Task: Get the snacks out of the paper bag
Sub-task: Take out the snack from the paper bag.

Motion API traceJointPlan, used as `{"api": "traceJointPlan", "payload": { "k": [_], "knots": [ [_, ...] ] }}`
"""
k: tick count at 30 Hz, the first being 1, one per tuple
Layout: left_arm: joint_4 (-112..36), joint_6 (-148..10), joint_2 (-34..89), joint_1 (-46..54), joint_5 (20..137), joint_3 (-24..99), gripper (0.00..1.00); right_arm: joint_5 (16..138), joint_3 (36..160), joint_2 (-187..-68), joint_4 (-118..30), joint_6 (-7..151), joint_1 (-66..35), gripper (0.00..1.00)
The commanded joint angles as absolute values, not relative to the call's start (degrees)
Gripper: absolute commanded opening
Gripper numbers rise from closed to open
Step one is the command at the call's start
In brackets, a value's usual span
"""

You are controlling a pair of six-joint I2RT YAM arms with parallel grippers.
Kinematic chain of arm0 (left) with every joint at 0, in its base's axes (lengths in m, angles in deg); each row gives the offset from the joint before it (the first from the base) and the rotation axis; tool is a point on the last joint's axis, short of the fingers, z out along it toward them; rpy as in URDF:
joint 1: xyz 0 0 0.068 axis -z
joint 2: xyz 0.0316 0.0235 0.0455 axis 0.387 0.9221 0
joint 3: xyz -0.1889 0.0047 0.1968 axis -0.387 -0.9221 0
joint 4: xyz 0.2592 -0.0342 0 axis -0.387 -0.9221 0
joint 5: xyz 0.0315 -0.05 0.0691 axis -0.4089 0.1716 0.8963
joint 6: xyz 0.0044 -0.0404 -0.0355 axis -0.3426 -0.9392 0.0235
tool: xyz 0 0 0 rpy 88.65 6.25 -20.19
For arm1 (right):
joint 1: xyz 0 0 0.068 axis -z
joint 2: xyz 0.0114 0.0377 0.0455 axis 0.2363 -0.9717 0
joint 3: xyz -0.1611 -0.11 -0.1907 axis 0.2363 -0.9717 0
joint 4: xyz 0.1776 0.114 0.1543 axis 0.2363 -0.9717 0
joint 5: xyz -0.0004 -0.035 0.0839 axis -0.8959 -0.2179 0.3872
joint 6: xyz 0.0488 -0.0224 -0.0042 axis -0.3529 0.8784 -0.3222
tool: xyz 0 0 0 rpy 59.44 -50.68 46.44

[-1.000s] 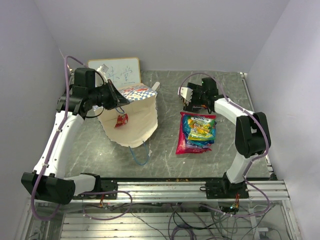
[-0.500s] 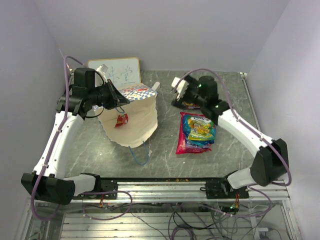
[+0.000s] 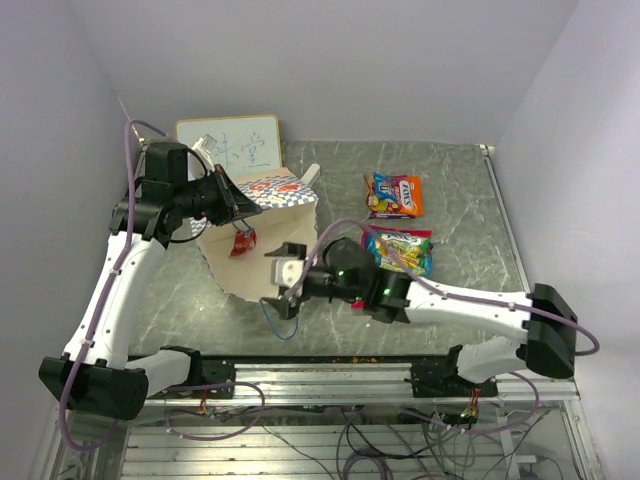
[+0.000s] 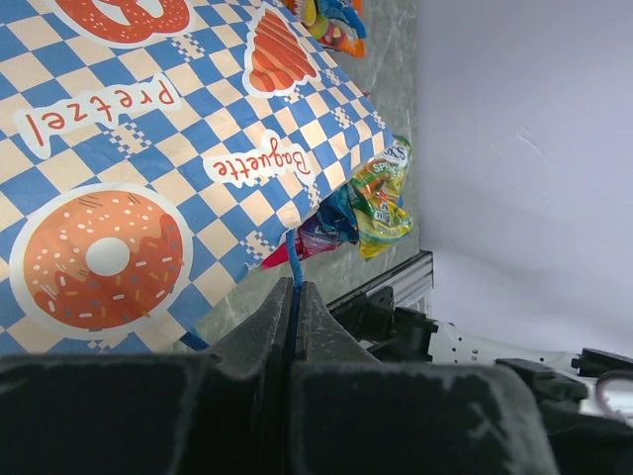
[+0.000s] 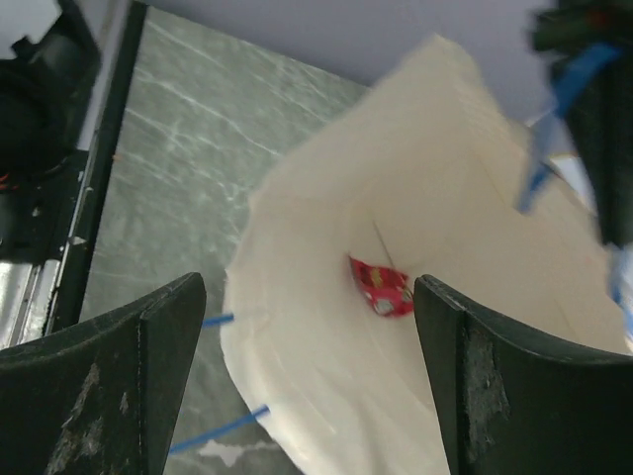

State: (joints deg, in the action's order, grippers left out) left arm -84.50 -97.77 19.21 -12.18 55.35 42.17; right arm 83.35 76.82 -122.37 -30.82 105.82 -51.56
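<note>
Cream bag lies on its side at the desk's left, long axis running far to near, with its open mouth toward the near edge and a red packet inside. Left pincer is clamped on the blue handle, while right pincer hangs at the mouth, fingers apart. Orange packet and green-yellow packet lie flat further right.

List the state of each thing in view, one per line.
paper bag, mouth open, held by one handle.
small red packet, inside the bag.
orange packet, out of the bag.
packet pile, out of the bag.
left gripper, shut on the blue cord handle.
right gripper, open at the bag's mouth.
</note>
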Motion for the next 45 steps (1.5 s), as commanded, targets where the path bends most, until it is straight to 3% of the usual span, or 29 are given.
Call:
{"api": "traceJointPlan", "payload": {
  "k": [1,15,39,45],
  "knots": [
    [-83.6,-98.1,17.8,-12.5,51.9,41.7,0.07,78.3,77.5,-129.3,-24.6,115.8,-55.4,0.85],
    [-87.0,-96.1,19.0,-12.5,50.2,45.1,0.07,78.2,89.0,-149.8,-33.8,146.1,-48.9,0.77],
    [-92.9,-91.3,20.5,-12.5,46.7,49.1,0.07,74.6,110.1,-176.2,-36.0,150.9,-46.0,0.74],
    [-93.7,-90.3,20.9,-12.5,46.2,49.6,0.07,73.1,112.3,-179.5,-34.6,150.2,-45.2,0.53]
  ]
}}
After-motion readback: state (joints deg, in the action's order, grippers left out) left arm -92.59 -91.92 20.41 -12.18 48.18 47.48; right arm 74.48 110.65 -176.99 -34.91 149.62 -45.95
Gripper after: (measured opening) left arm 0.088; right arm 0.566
